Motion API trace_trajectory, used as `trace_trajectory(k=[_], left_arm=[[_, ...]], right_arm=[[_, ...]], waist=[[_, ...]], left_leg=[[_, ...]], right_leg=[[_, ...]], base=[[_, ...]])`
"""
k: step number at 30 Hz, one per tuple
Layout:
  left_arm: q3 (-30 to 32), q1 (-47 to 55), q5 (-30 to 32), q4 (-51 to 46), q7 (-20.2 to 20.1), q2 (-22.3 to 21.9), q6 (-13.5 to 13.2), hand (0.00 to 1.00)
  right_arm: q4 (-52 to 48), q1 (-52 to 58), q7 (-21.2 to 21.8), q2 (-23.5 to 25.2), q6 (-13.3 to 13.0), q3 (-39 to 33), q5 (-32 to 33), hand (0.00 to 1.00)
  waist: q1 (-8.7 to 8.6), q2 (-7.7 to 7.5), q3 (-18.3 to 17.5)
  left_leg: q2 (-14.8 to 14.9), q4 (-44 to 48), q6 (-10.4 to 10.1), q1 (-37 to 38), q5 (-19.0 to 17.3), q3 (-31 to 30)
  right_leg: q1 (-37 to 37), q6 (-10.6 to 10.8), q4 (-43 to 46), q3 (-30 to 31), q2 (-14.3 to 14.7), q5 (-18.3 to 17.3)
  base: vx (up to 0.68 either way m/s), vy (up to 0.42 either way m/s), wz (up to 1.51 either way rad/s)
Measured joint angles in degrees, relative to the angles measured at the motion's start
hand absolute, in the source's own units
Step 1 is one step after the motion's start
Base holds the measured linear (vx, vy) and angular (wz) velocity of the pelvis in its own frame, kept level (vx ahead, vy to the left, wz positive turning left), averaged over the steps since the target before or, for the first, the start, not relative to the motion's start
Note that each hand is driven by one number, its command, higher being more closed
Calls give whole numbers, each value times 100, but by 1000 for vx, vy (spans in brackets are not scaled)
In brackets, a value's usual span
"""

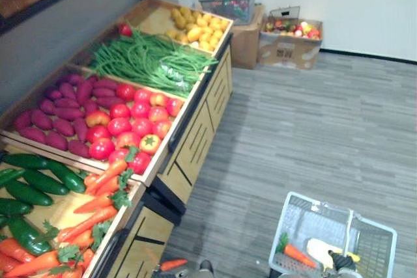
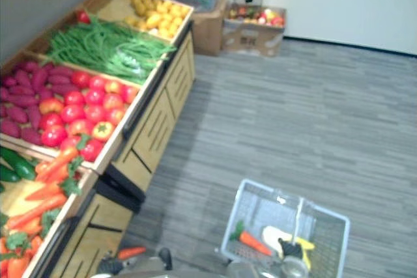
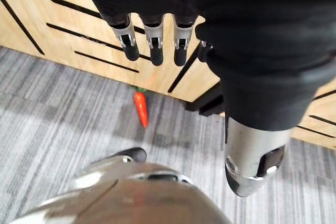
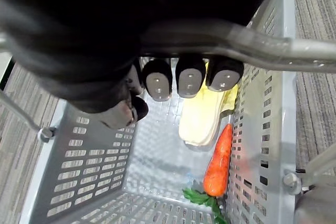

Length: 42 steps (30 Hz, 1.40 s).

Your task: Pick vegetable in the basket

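My right hand [image 4: 190,78] is shut on the metal handle [image 4: 273,51] of a grey plastic basket [image 1: 306,214], which hangs low at my right over the floor. Inside it lie a carrot [image 4: 219,157] with green leaves and a pale yellow vegetable [image 4: 202,120]. My left hand [image 3: 252,51] hangs open and holds nothing, close to the wooden front of the produce stand [image 3: 47,24]. Below it another carrot [image 3: 140,107] lies on the grey floor by the stand's foot. The stand's nearest bin holds carrots [image 1: 91,219] and cucumbers [image 1: 39,183].
Further bins hold tomatoes [image 1: 130,125], purple sweet potatoes [image 1: 55,109], green beans [image 1: 153,60] and yellow produce [image 1: 199,27]. Cardboard boxes [image 1: 290,47] of produce and a second basket [image 1: 228,1] stand by the back wall. Grey floor [image 1: 313,128] stretches to the right of the stand.
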Motion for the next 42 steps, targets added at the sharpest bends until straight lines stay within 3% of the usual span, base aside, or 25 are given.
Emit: trace_trajectory(k=[4,7,10,13,15,18,23,25,28,31,32,35,36,37,38,40,42], left_arm=[[-252,57,43,4,-7,61,11,0],[-384,38,61,13,-12,84,11,0],[-522,21,117,55,-32,142,10,0],[-565,33,150,55,-67,315,12,0],[-502,39,149,48,-66,368,10,0],[-456,42,144,58,-71,319,14,0],[-360,10,121,111,-78,247,17,0],[-187,3,47,111,-81,149,16,0],[-55,8,19,112,-124,62,16,0],[-18,9,-41,106,-199,22,9,0],[-18,25,-93,115,-189,-17,5,0],[-18,24,-91,106,-178,-61,-1,0],[-23,37,-91,111,-172,-95,-3,0],[-27,51,-87,116,-179,-145,0,0],[-31,55,-82,108,-179,-146,2,0],[-85,11,-77,96,-170,-21,0,0],[-95,39,-75,106,-172,27,2,0]], right_arm=[[-11,-31,-26,-6,2,-51,-4,100],[-26,-98,-20,-2,4,-56,-7,100],[-168,-226,-20,-41,-6,-108,-28,100],[-225,-199,-24,72,-47,-210,-28,100],[-170,-188,-18,161,-12,-208,-28,100],[24,-244,-11,228,2,-230,-80,100],[86,-233,-13,224,115,-638,-188,100],[213,-216,-13,225,133,-673,-187,100],[245,-109,0,343,146,-656,-183,100],[244,-50,3,275,141,-642,-173,100],[248,-11,-4,216,149,-635,-167,100],[267,-11,-10,48,162,-653,-165,100],[279,-3,-13,-16,160,-655,-165,100],[303,-9,-15,-91,165,-657,-168,100],[313,-15,-11,-64,167,-643,-170,100],[313,-19,-7,144,112,-607,-176,100],[281,19,-7,227,83,-614,-183,100]], waist=[[88,32,-9],[106,27,-5],[104,68,17],[81,-76,81],[112,-169,18],[111,-165,20],[91,-46,28],[82,-15,10],[84,-61,-24],[102,-9,-14],[108,27,-22],[93,83,-13],[71,144,-34],[95,233,-58],[99,237,-110],[76,17,-136],[71,-62,-181]], left_leg=[[-355,-137,166,222,-98,194],[-387,-153,202,317,-244,347],[-199,-97,252,546,-422,670],[-238,-130,306,934,-489,816],[-255,-227,304,1048,-489,933],[-269,-293,304,1075,-489,1089],[-303,-271,279,1147,-494,1266],[-237,-212,167,1233,-553,1327],[10,662,10,1039,-651,1455],[386,2183,-46,474,-632,1403],[409,2505,-72,267,-779,1174],[228,1645,-139,181,-948,511],[170,821,-75,228,-538,219],[193,426,-216,315,-295,-54],[114,297,-199,364,-307,-23],[-78,36,-150,359,-274,28],[-115,2,-138,394,-266,122]], right_leg=[[18,164,31,137,-313,67],[-165,286,391,286,-424,-66],[-905,182,1943,378,-431,-171],[-1197,156,3059,-130,-757,-174],[-1115,125,2968,-511,-834,-162],[-878,40,2384,-765,-757,-103],[-545,39,1642,-719,-610,-101],[-346,39,1357,-729,-490,-101],[-60,39,910,-723,-333,-101],[123,6,682,-591,-305,-115],[159,-35,615,-468,-341,-140],[139,-29,621,-282,-541,-140],[110,20,614,-258,-586,-118],[73,159,534,-168,-540,-107],[65,196,454,-148,-593,-82],[-66,195,422,-81,-738,-70],[-92,196,423,-22,-751,-47]], base=[[145,124,-14],[126,77,-34],[105,85,-48],[108,103,-16],[128,52,-20],[92,20,-27],[83,-41,-22],[73,-79,-20],[73,-137,-31],[74,-126,-40],[75,-19,-44],[64,98,-33],[44,183,-32],[34,188,-36],[41,190,-34],[21,146,-13],[-6,56,-14]])
